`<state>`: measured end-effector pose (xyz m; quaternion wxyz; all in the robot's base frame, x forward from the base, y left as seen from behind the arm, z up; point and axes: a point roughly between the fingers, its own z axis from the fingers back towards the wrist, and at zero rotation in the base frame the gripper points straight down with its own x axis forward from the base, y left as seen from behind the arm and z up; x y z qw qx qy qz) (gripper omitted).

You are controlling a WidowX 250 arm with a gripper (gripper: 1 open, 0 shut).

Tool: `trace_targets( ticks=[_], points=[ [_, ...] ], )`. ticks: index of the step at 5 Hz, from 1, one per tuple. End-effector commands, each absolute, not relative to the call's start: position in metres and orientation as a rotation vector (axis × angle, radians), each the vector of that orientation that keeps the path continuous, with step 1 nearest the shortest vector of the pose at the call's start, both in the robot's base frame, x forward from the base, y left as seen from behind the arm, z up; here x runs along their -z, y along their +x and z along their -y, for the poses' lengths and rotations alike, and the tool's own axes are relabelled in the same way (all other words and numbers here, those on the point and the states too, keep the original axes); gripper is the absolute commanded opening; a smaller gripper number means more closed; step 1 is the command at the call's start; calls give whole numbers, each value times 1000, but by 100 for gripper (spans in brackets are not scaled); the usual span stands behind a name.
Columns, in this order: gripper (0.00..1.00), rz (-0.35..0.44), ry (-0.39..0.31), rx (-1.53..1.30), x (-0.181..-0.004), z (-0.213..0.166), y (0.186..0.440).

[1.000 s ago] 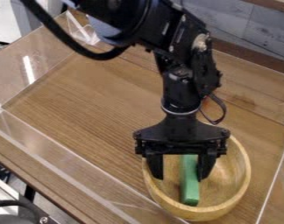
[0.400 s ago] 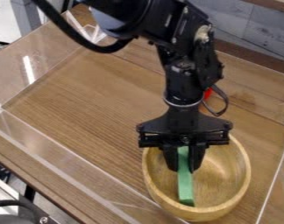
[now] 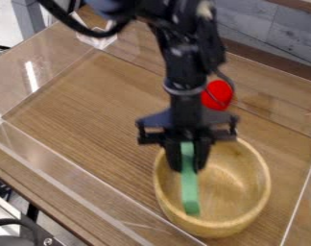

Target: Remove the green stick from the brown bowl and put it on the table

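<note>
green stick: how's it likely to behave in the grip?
The green stick is probably stiff: it looks straight, with no sag. Its slim build suggests it's light. The gripper seems to have it near the upper end, so the lower end could swing or catch the brown bowl.

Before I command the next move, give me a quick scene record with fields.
gripper: closed on the green stick's upper end, over the bowl
green stick: between the fingers, angled, lower end within the bowl outline
brown bowl: on the table, beneath the gripper
red object: behind the bowl, on the table
table: wood-grain top
unclear: whether the stick touches the bowl
</note>
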<state>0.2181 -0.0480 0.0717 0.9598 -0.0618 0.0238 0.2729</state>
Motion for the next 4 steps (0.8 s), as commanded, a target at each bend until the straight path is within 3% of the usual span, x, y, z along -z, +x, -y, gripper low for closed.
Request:
trace_targets(
  ticks=[1,2,4],
  points=[
    [0,5,-174,-583,-95,54,226],
    [0,6,-178,-606,-95,64,224],
    [0,-1,-178,-595,-121,72,228]
  ],
)
